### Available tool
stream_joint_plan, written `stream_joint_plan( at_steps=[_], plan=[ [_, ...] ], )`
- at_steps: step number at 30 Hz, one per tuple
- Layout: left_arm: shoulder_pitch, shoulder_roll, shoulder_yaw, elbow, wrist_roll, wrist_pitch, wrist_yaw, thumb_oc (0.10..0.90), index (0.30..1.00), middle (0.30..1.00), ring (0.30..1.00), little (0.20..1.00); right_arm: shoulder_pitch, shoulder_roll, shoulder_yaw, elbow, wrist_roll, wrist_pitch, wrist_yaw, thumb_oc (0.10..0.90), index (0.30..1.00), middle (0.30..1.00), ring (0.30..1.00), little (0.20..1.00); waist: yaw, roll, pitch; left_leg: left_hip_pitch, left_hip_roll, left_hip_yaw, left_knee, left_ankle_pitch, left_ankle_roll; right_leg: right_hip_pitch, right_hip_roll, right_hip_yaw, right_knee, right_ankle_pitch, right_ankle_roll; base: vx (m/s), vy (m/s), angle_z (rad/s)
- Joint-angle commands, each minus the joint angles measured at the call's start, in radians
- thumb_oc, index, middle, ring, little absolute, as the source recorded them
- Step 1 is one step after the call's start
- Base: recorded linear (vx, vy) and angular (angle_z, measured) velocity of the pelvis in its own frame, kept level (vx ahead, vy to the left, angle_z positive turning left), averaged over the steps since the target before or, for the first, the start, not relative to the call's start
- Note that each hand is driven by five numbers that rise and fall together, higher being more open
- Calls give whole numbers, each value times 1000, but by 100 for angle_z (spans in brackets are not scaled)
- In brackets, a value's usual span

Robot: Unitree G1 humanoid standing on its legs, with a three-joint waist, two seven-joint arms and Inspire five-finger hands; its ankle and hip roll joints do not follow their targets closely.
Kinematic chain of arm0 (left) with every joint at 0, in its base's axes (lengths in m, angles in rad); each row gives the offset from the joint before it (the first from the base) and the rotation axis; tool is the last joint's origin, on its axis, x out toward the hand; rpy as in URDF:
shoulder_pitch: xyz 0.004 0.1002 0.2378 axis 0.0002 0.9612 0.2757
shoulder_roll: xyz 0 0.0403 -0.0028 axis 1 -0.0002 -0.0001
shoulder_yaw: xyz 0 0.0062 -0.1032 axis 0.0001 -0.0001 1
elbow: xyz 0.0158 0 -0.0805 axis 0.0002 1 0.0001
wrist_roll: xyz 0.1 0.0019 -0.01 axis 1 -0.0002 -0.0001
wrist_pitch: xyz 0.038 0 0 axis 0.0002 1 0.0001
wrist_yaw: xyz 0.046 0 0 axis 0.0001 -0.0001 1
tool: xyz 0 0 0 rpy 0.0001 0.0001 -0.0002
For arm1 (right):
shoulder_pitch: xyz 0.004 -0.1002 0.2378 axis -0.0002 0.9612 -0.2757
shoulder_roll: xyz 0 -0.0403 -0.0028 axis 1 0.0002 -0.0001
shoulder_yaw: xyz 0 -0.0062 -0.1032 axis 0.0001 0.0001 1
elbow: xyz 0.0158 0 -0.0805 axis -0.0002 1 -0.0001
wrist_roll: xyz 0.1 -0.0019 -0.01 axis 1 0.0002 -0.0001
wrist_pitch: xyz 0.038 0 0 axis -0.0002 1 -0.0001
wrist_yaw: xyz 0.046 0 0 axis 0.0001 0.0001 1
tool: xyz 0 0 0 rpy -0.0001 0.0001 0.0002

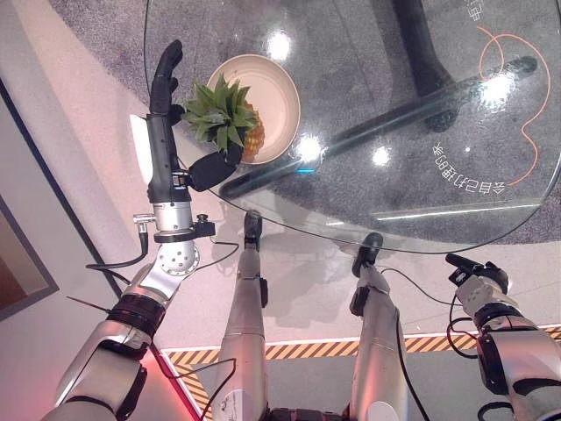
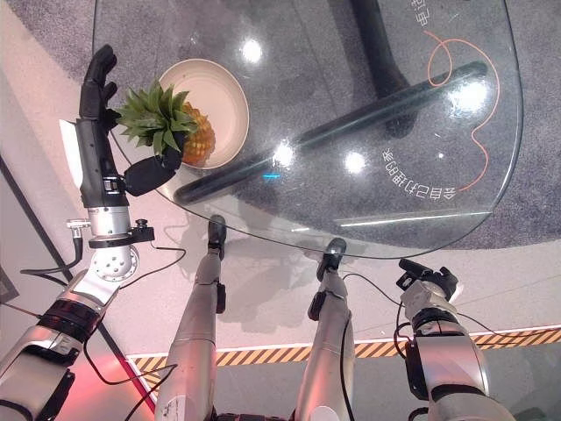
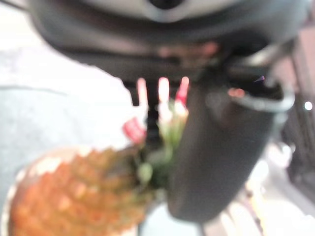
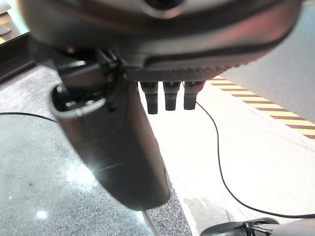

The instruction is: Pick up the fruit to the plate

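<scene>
Pineapple (image 1: 235,123) lies on a beige plate (image 1: 279,88) near the left edge of a round glass table (image 1: 403,175) in the left eye view, its green leafy crown pointing toward the robot's left hand (image 1: 164,88). That hand reaches up from the lower left with its dark fingers held straight along the table's rim, while its thumb (image 1: 210,169) sticks out just beside the crown and the fruit's near side. Whether the thumb touches the fruit cannot be told from here. The right hand (image 1: 478,272) shows at the lower right, well apart from the plate (off the table's near edge, above the pale floor).

Seen from the right eye, the same layout holds: the fruit rests on the plate's left part, leaves spread toward the straight fingers.

Looking along the left wrist, the orange, scaly fruit sits close beneath the hand, with the thumb's dark bulk just beside the crown and the fingers released, not curled around it.

Looking along the right wrist, the hand's fingertips (image 4: 169,96) hang short and relaxed past its thumb, holding nothing, with a yellow-and-black striped floor marking (image 4: 266,103) beyond.
</scene>
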Motion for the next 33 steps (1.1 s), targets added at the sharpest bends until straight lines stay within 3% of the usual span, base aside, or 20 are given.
stream_joint_plan(
  at_steps=[1,7,22,33],
  plan=[
    [-64,26,3,-111,23,-44,15,800,900,900,900,900,44,-69,3,9,12,-14,-18,800,900,900,900,900,3,20,-24,6,-14,7,85,-118,75,8,6,-46,-62,69,-33,0,0,0],
    [-64,27,4,-119,19,-74,24,800,900,900,900,900,49,-66,5,10,15,-20,-17,800,900,900,900,900,3,20,-24,6,-13,9,85,-117,75,8,9,-45,-61,67,-35,0,0,0],
    [-50,30,6,-124,21,-28,12,800,900,900,900,900,48,-76,0,14,15,-17,-14,800,900,900,900,900,8,22,-24,16,-14,7,81,-114,73,19,6,-50,-61,66,-35,0,0,0],
    [-23,35,13,-103,36,-40,37,800,900,900,900,900,51,-79,1,9,13,-18,-17,800,900,900,900,900,12,26,-24,20,-11,8,76,-111,71,23,4,-52,-61,64,-33,0,0,0]
  ],
)
